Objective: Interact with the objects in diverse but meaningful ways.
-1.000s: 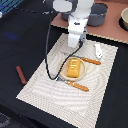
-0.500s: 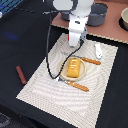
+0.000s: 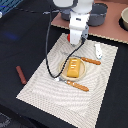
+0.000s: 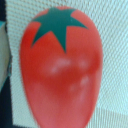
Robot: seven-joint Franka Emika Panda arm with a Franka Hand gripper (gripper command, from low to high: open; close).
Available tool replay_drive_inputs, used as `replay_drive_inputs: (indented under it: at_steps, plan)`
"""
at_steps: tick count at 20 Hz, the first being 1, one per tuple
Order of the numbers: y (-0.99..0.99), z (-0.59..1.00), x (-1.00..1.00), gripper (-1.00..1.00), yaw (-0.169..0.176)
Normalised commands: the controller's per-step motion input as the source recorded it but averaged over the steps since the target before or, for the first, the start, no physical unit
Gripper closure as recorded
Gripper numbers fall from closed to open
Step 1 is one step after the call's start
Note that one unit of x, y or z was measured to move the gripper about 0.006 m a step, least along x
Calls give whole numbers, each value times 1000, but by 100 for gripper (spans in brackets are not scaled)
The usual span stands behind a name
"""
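A red tomato (image 4: 61, 67) with a green star-shaped top fills the wrist view, lying on the striped mat (image 4: 116, 75). No fingers show there. In the exterior view my gripper (image 3: 75, 42) hangs low over the mat's far part and hides the tomato; whether it is open or shut cannot be told. The orange-yellow ridged block (image 3: 74, 67) lies on a round plate (image 3: 63, 75) at the mat's middle, just in front of the gripper. A dark brown sausage stick (image 3: 20, 75) rests on the black table at the exterior view's left. A small white-and-blue piece (image 3: 98, 50) lies on the mat, right of the gripper.
Two orange-handled pieces of cutlery (image 3: 91, 61) (image 3: 79, 86) lie beside the plate. Grey pots (image 3: 97, 12) stand behind the mat on a brown board, with a bowl (image 3: 123, 20) at the far right. A black cable (image 3: 48, 45) loops down from the arm.
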Motion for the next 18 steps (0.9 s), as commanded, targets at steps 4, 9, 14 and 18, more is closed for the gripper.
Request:
replay_drive_inputs:
  at_steps: [4, 9, 14, 18]
  plan:
    - [104, 1000, -250, -100, 17]
    - [-359, 715, -243, -100, 0]
    - [-873, 242, -343, -100, -3]
    - [-926, 63, -339, -100, -18]
